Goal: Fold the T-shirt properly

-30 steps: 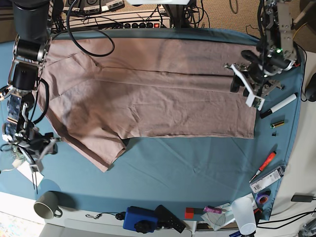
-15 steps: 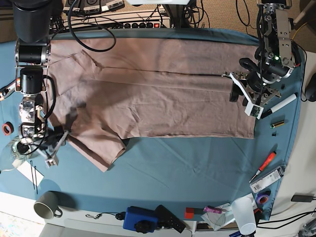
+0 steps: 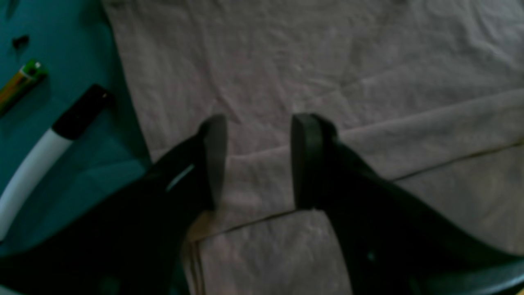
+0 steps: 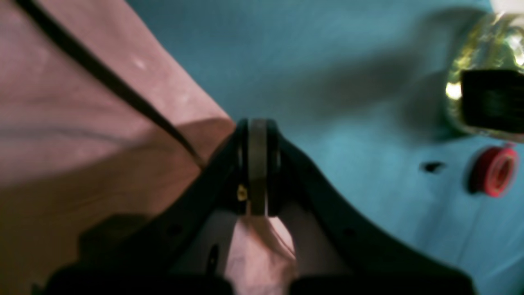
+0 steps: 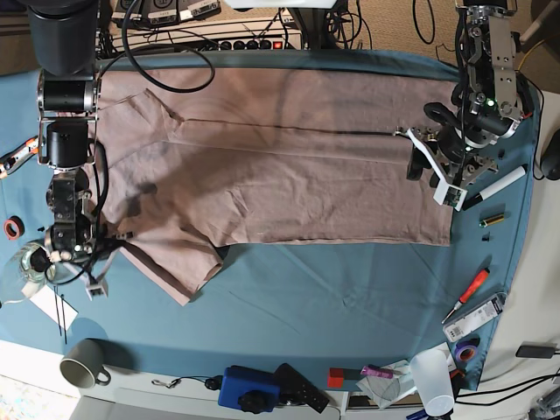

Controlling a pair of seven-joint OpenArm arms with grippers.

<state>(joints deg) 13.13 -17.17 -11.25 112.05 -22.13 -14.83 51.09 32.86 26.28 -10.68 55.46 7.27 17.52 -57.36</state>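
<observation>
The pink-beige T-shirt (image 5: 289,175) lies spread across the blue-teal table cloth (image 5: 350,297), its far long side folded over and one sleeve (image 5: 175,267) pointing to the front left. My left gripper (image 5: 435,168) is open just above the shirt's right end. In the left wrist view its fingers (image 3: 213,159) straddle the folded edge of the shirt (image 3: 327,61). My right gripper (image 5: 107,249) is at the sleeve's left edge. In the right wrist view it (image 4: 258,164) is shut, with nothing between the jaws.
A white marker (image 5: 494,186) and a small battery (image 5: 493,220) lie right of the shirt. A red tape roll (image 5: 10,229) and a shiny glass object (image 5: 26,267) sit at the left edge. A mug (image 5: 83,363) and a blue box (image 5: 249,388) line the front.
My right gripper has moved in from the table's left edge to the sleeve and shut above its edge. My left gripper has shifted slightly over the shirt's right end.
</observation>
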